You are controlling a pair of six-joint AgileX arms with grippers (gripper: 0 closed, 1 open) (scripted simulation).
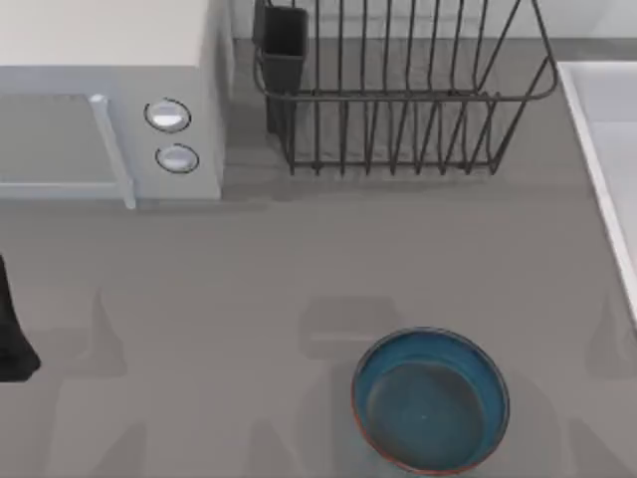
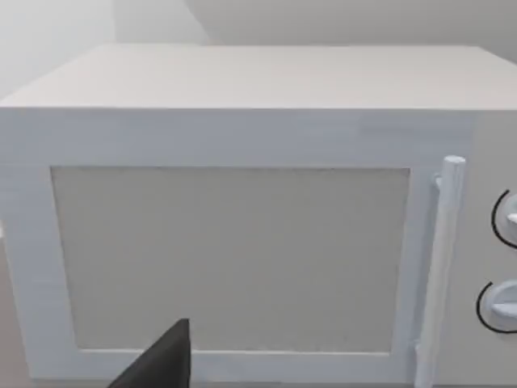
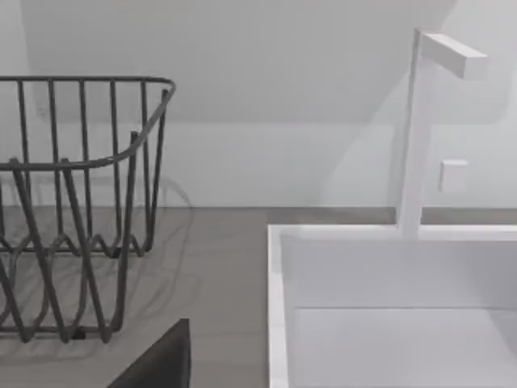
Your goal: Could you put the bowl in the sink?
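The deep blue bowl (image 1: 430,400) with a thin reddish rim stands upright on the grey table near the front edge, right of centre, and nothing touches it. The pale sink (image 1: 600,149) runs along the table's right side; the right wrist view faces its raised rim (image 3: 278,307) and its basin. A dark part of my left arm (image 1: 14,337) sits at the far left edge, well away from the bowl. A dark piece of my left gripper (image 2: 158,364) shows in front of the microwave. A dark piece of my right gripper (image 3: 158,362) shows between the rack and the sink.
A white microwave (image 1: 109,90) with two knobs and a bar handle fills the back left. A black wire dish rack (image 1: 398,90) with a dark cup holder stands at the back centre. A white faucet (image 3: 415,137) rises behind the sink.
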